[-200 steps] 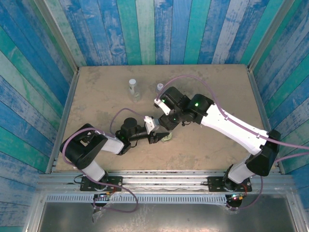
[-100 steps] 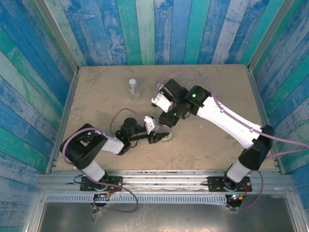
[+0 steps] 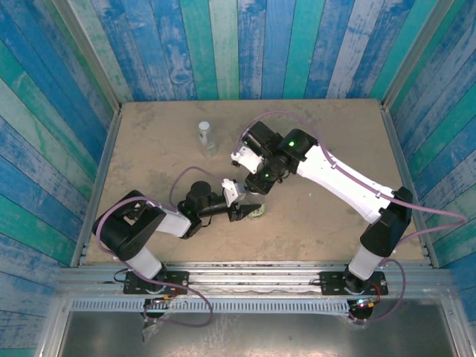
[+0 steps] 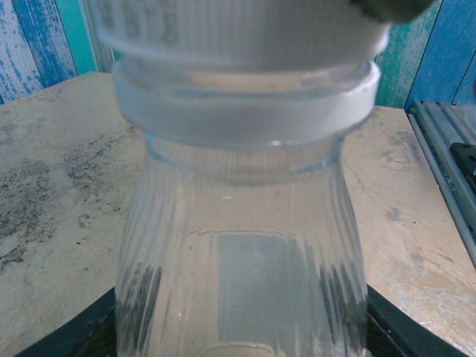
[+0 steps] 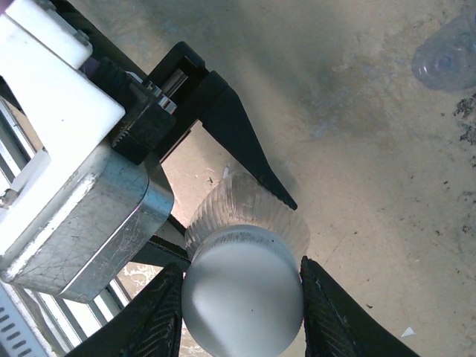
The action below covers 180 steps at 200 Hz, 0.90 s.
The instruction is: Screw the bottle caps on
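Observation:
A clear ribbed bottle (image 4: 238, 245) with a green-yellow label (image 3: 258, 212) stands on the table, and my left gripper (image 3: 244, 212) is shut on its body. In the left wrist view the dark fingers (image 4: 67, 335) show at the bottom corners on both sides of the bottle. A white bottle cap (image 5: 242, 297) sits on the bottle's neck (image 4: 238, 119). My right gripper (image 5: 242, 312) comes down from above, and its fingers (image 5: 335, 312) press on both sides of that cap. In the top view the right gripper (image 3: 255, 192) hangs just behind the left one.
A second small clear bottle (image 3: 204, 134) stands upright at the back of the table, left of the right arm. Another clear bottle (image 5: 446, 59) shows blurred on the table beyond the held one. Blue-green plank walls (image 3: 59, 111) close in the table.
The right gripper's jaws have closed in onto the white cap, and the right arm's wrist has shifted slightly back and left. The left arm and its bottle have not moved.

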Motion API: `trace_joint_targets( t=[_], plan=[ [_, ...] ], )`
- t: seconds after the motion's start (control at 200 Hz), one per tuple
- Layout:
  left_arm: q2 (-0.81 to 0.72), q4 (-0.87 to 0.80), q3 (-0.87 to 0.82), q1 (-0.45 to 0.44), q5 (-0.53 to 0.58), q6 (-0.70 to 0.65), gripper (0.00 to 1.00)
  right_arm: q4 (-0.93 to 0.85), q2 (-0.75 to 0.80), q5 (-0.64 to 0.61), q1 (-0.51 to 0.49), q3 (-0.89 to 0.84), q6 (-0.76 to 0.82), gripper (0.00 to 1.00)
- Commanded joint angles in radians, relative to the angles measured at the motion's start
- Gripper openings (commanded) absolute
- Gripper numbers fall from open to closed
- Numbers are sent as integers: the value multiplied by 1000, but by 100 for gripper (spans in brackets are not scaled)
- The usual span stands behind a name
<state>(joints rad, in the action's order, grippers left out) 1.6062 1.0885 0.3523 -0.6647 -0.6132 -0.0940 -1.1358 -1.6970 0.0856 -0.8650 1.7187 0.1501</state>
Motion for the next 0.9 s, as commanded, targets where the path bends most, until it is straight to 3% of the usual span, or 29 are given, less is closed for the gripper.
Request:
trace_joint_targets(
  t=[0.0, 0.1, 0.235, 0.897],
  plan=[
    [31, -92, -22, 1, -17, 17, 60, -36, 2, 29, 1, 11, 39, 35],
    [33, -96, -19, 1, -24, 17, 60, -36, 12, 86, 11, -15, 141, 34],
    [44, -101, -12, 2, -38, 16, 60, -39, 48, 239, 30, -76, 396, 33],
    [56, -102, -8, 2, -54, 23, 59, -174, 14, 360, 87, -15, 904, 39]
  ],
)
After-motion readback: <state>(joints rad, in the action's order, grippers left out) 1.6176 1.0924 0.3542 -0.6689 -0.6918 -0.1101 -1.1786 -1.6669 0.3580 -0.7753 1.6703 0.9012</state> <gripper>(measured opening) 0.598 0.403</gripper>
